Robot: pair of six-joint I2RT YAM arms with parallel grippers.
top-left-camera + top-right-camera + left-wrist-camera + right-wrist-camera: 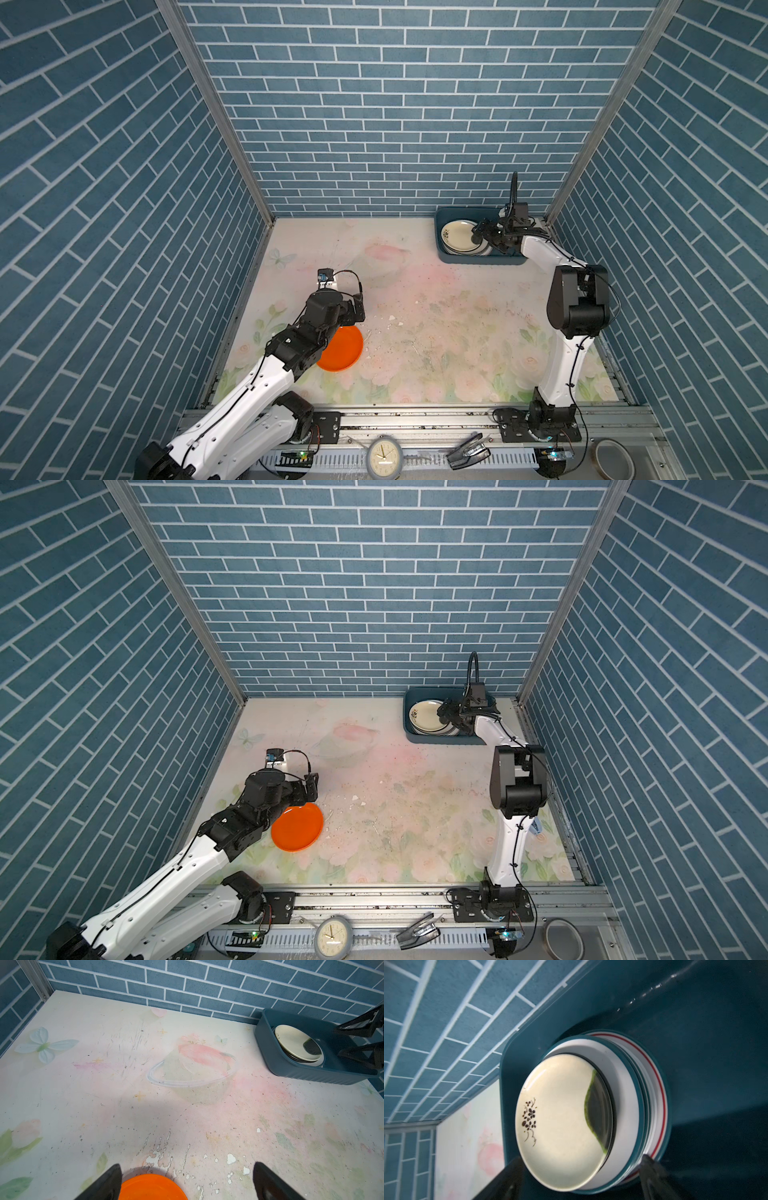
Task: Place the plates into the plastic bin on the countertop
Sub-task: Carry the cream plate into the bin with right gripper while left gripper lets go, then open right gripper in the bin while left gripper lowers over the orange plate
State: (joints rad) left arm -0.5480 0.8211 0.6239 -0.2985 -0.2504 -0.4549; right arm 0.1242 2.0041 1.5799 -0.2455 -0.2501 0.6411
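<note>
Left gripper [187, 1165] hung well above the countertop [415, 299], jaws spread wide, nothing between them. Only its two dark fingertips [112, 1180] poked into the left wrist view. Right under it lay the orange plate [343, 349], flat on the countertop toward the front left. The arm covered that plate's left part in both top views, and the wrist view cut off all but its far edge.

Over in the back right corner, the plastic bin [478, 259] sat against the wall, and the right gripper [581, 1157] reached in over it with jaws parted, gripping nothing. Its fingers stood either side of the stack's near edge; whether either one touched a rim, I couldn't tell.

On top of that stack lay the cream plate [560, 1122] with a small dark flower sprig. Beneath it showed a sliver of black rim, then a teal-rimmed white plate [627, 1105] and a red-lined plate [660, 1088]. The layers bunched too tightly for a count. A dark, green-edged patch on the cream plate was hard to identify. In both top views the right wrist hid the bin's right half.
</note>
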